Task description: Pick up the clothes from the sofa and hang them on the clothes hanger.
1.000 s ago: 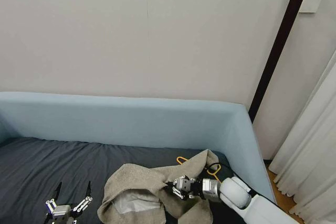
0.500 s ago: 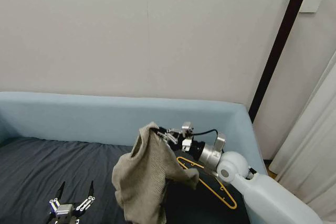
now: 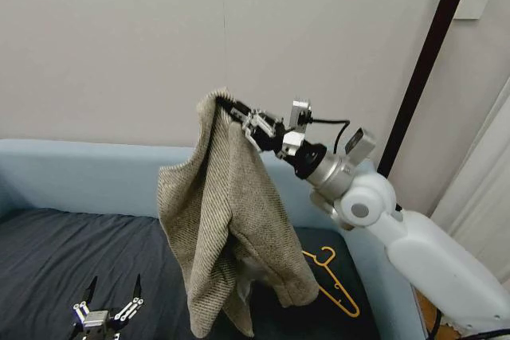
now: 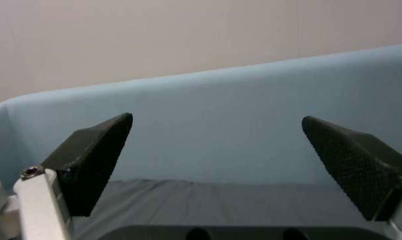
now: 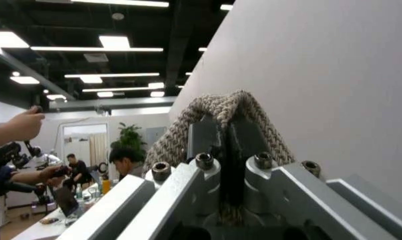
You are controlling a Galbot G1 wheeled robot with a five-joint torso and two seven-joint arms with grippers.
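the right gripper point(image 3: 233, 109), just above the middle of the head view, is clamped on a fold of a beige, chunky-knit woollen sweater point(image 3: 239, 228). the sweater hangs free from that pinch toward 6 o'clock, above the dark grey seat of a pale blue sofa point(image 3: 72, 177). in the right wrist view the two fingers point(image 5: 204, 134) are closed, with the knit bunched up between them. an orange wire clothes hanger point(image 3: 331, 280) lies on the seat at 5 o'clock, near the sweater's lower edge; whether they touch cannot be told. the left gripper point(image 3: 107, 308) hovers low at 7 o'clock, fingers spread wide with nothing between them. a dark upright pole point(image 3: 422, 69) stands at 1 o'clock.

the sweater looks soft, limp and fairly light. its coarse knit should grip well rather than slip, though loose loops could snag on a fingertip or hook. held by one fold it drapes unevenly, so a hold near the collar or a shoulder would probably suit hanging better.
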